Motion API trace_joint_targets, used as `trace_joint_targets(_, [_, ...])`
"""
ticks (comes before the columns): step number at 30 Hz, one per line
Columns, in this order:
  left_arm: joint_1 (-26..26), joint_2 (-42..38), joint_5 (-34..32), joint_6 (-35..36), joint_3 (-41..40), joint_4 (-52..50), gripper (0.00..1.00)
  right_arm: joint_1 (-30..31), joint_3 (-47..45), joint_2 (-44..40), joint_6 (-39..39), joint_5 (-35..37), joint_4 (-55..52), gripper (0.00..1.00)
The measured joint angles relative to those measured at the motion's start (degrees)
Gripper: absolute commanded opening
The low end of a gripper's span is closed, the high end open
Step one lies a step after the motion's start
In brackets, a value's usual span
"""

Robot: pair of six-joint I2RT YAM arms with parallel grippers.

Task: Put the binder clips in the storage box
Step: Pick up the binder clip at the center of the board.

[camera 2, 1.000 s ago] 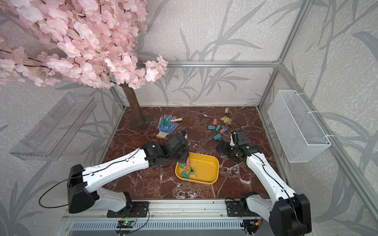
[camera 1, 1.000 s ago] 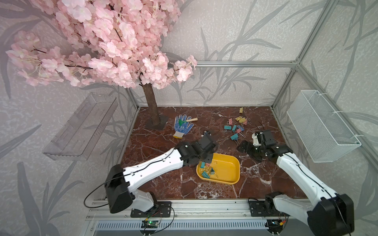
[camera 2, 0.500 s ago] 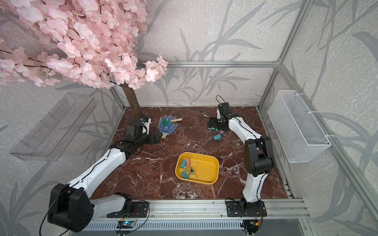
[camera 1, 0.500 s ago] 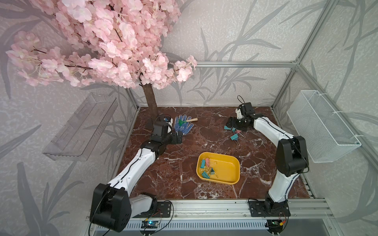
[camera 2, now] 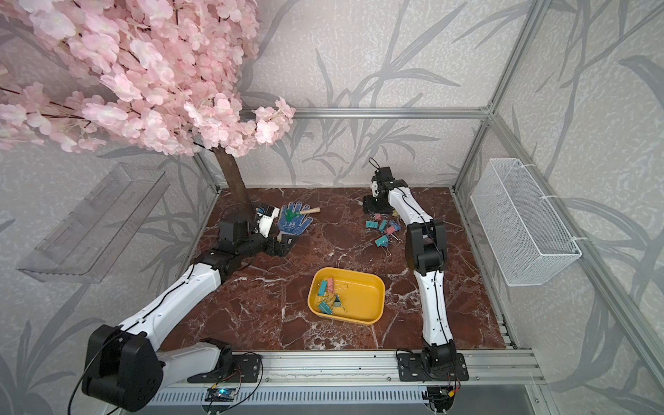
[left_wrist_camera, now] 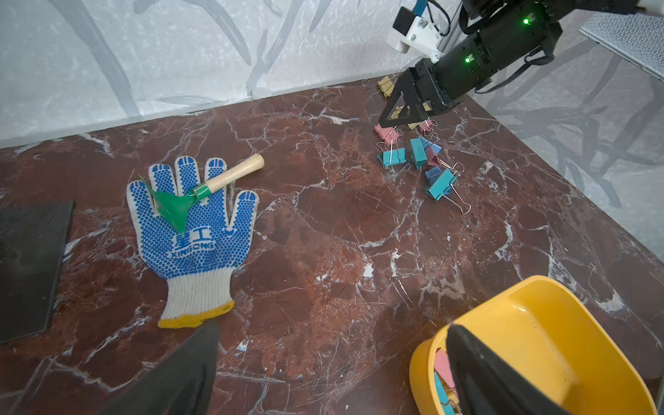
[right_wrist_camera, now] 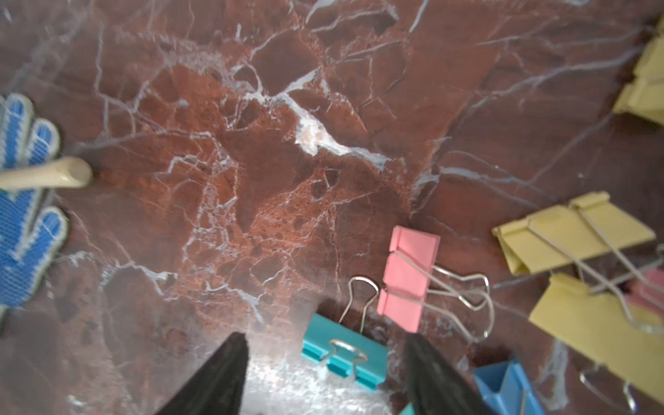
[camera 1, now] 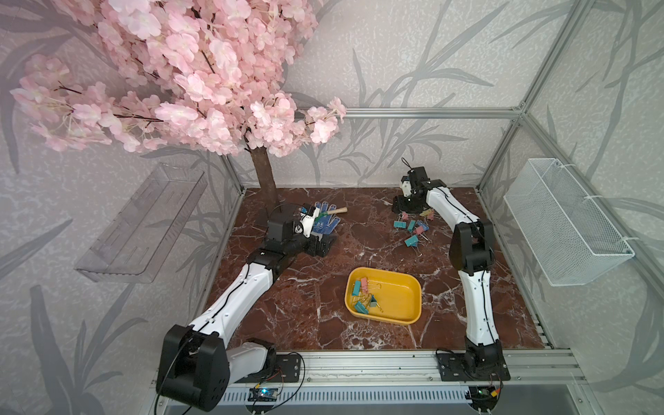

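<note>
The storage box (camera 1: 400, 300) is a shallow yellow tray near the table's front middle, with several binder clips (camera 1: 363, 298) at its left end. More binder clips (camera 1: 413, 226) lie loose at the far right. My right gripper (right_wrist_camera: 325, 359) is low over the far edge of that pile and open, with a teal clip (right_wrist_camera: 345, 354) lying between its fingers, untouched. A pink clip (right_wrist_camera: 409, 276) and yellow clips (right_wrist_camera: 575, 230) lie just beyond it. My left gripper (left_wrist_camera: 330, 359) is wide open and empty, beside the glove's cuff and left of the storage box (left_wrist_camera: 539, 341).
A blue-dotted work glove (camera 1: 325, 221) lies at the far left with a green hand tool (left_wrist_camera: 215, 183) on it. The tree trunk (camera 1: 264, 172) stands in the far left corner. A white wire basket (camera 1: 567, 219) hangs on the right wall, a clear shelf (camera 1: 143, 222) on the left.
My left arm has drawn back from the storage box to the glove and opened. My right arm has reached out to the far clip pile, and its jaws have narrowed.
</note>
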Motion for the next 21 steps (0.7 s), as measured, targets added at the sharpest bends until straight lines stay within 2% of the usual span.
trace_joint_targets(2, [0.0,0.0,-0.07,0.57,0.02,-0.46,1.0,-0.22,1.14,1.03,-0.31,-0.2,-1.66,0.46])
trace_joint_targets(7, [0.0,-0.5,-0.81,1.81,0.02,-0.85,1.0,-0.98,-0.26,1.07,0.35,-2.47,-2.21,0.37])
trace_joint_targets(14, [0.0,-1.31,-1.88,2.03,0.02,-0.87,1.0,-1.4,-7.89,-0.68,1.49,-7.37,1.4,0.1])
trace_joint_targets(21, [-0.04,-1.33,-2.21,2.82,0.02,-0.9,1.0,-1.4,-15.72,-8.02,2.93,-9.05,5.09,0.0])
